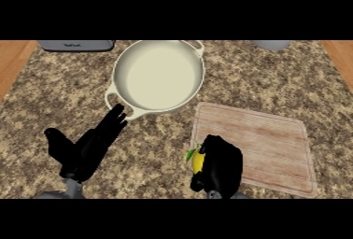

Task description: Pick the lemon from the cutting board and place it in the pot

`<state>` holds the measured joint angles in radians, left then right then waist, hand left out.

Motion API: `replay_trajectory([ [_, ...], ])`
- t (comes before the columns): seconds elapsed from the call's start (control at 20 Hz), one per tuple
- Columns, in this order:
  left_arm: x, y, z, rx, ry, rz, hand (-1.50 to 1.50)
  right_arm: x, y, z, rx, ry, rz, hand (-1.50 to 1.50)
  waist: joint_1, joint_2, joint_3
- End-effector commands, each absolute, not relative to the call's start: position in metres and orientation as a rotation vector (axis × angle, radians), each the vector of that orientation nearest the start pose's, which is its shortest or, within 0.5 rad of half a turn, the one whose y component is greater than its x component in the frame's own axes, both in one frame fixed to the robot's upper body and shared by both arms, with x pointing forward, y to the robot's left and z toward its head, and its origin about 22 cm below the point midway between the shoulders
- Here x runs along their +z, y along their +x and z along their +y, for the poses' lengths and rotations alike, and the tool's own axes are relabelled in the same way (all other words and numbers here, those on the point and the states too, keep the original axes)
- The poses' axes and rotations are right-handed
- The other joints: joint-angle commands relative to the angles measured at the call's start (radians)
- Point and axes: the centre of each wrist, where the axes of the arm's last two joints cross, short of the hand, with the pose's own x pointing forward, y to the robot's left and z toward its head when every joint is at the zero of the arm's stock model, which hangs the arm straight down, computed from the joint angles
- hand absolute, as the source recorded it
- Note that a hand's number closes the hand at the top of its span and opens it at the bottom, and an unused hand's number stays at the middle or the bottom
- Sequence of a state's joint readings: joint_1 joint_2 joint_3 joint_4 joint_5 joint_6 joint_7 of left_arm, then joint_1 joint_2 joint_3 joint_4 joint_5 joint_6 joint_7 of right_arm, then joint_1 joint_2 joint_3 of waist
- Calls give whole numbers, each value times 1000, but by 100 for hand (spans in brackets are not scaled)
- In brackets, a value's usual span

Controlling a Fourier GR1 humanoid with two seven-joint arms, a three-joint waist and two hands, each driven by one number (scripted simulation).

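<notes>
Speckled bench (289, 79): right robot hand (222, 163) clenched round lemon (198, 161) at board (265, 144) edge; left robot hand (93, 147) released, fingers straight. Grasp step; next, lift and carry to pot (158, 74)

A speckled brown and tan stone counter (69, 93) fills most of the view. Strips of orange-brown wood (14, 60) run along its left and right sides, widest at the far corners. At the counter's far left edge sits a grey appliance (76, 45) with small dark lettering on its face, only partly in view. At the far right edge, the bottom of a pale grey rounded object (273, 44) shows.
</notes>
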<state>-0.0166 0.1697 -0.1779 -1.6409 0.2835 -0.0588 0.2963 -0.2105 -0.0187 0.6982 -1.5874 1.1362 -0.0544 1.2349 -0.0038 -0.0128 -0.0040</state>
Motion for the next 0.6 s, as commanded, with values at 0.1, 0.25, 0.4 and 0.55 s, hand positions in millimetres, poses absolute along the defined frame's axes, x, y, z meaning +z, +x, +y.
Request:
replay_trajectory([
  [0.1,18,239,229,-134,-246,-1303,0,84,215,-52,465,-1234,-949,150,-16,-6,-1],
  [0.25,14,236,225,-133,-268,-1291,0,122,211,-47,425,-1281,-1086,150,-8,-9,-1],
  [0.4,22,240,227,-148,-264,-1304,0,145,208,-40,456,-1351,-1152,150,10,-6,-1],
  [0.55,28,248,224,-154,-282,-1315,0,170,218,-34,358,-1316,-1287,150,32,3,0],
])
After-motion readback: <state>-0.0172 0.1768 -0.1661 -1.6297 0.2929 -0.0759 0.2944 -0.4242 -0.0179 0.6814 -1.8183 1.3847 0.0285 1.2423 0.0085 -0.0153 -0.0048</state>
